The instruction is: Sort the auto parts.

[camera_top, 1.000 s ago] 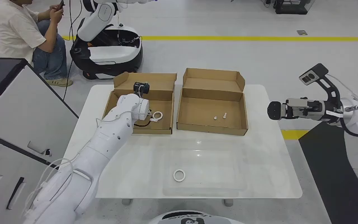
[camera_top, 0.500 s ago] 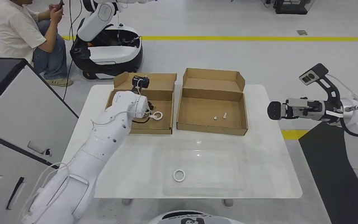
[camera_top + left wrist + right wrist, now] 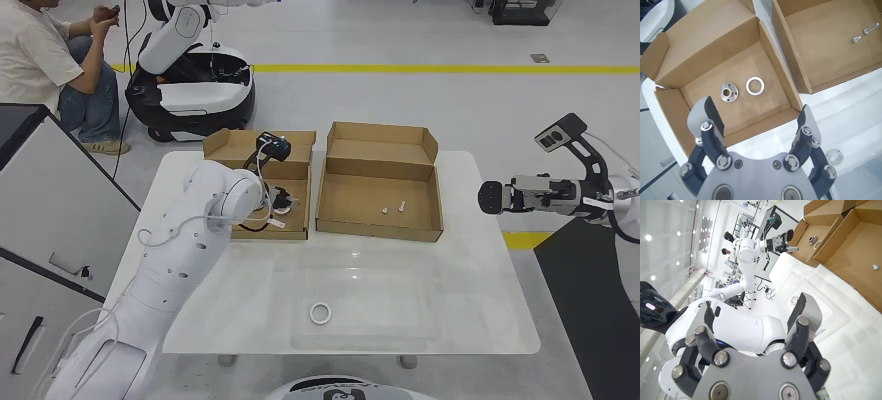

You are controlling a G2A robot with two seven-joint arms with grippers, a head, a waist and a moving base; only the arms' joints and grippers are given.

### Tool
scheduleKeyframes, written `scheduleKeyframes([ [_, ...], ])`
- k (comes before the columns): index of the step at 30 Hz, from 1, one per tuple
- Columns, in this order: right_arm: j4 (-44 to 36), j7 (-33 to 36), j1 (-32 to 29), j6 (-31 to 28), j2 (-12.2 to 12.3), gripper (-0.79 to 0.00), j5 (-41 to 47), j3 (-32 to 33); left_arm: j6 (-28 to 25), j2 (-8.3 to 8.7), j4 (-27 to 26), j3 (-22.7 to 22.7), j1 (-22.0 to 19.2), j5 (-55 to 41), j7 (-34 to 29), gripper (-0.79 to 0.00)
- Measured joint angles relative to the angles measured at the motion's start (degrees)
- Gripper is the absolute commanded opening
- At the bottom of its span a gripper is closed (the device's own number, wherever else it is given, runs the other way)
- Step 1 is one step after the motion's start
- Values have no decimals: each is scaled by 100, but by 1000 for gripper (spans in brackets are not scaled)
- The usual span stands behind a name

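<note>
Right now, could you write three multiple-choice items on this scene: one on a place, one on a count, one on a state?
1. How many silver bolts lie in the right brown cardboard box? A) none B) two C) four
2. Where is the silver flanged metal hub? A) in that same box B) outside both boxes C) in the left brown cardboard box, beside the flat metal ring
3. How is the left gripper? A) open, holding nothing B) shut on the ring C) shut on the hub
Answers: 1 B, two bolts lie on its floor; 2 C, the hub lies next to the ring there; 3 A, its jaws stand wide apart with nothing between them.
</note>
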Motion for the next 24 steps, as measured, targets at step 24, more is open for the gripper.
scheduleKeyframes([
  [24,0,0,0,0,0,0,0,0,-1006,59,-513,11,99,-340,-294,0],
])
